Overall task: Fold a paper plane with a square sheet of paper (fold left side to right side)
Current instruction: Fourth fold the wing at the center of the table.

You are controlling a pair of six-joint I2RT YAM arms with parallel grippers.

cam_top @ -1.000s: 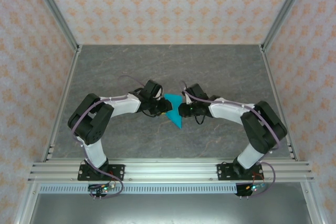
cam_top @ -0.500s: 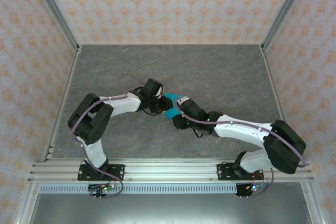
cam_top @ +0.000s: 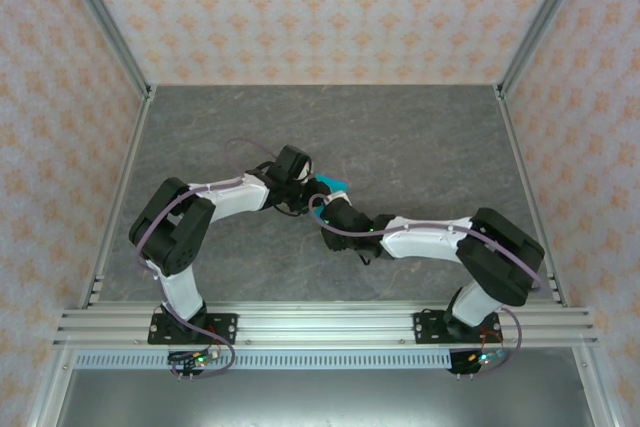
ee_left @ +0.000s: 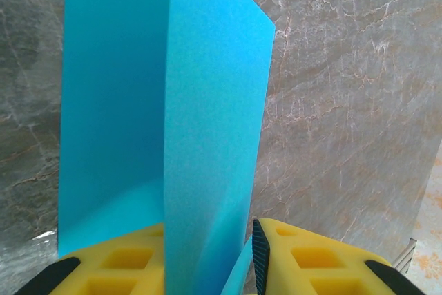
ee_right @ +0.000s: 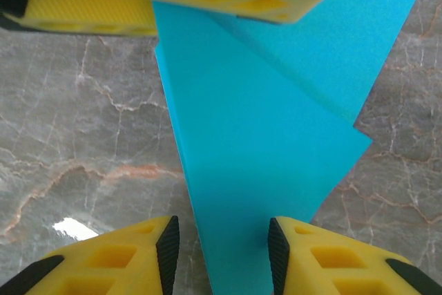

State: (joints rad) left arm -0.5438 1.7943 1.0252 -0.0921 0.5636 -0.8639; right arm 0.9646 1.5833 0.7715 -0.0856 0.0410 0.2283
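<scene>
Top external view: the sheet of paper (cam_top: 335,184) lies near the middle of the table (cam_top: 430,137). The two arms meet over it, so only small bright cyan-blue patches show. The left gripper (cam_top: 303,197) comes in from the left. The right gripper (cam_top: 330,213) comes in from the near right.

In the left wrist view the paper is plain, matte and unmarked. One panel lies flat on the table. A second long panel stands up along a straight crease, and its far edge is cut on a slant. This raised panel runs down between the left gripper's yellow fingers (ee_left: 103,271). They stand apart, but whether they press on the fold cannot be told.

In the right wrist view the paper narrows to a point toward the camera. A layered flap ends in a diagonal edge, and one sharp corner juts out to the right. The right gripper's fingers (ee_right: 331,260) are apart, one on either side of that point. A strip of bare table shows beside one pad.

The fingers are yellow moulded blocks with hollow pockets and black ribbed pads. The table is grey and marbled, with pale and rust veins and a slight gloss.
</scene>
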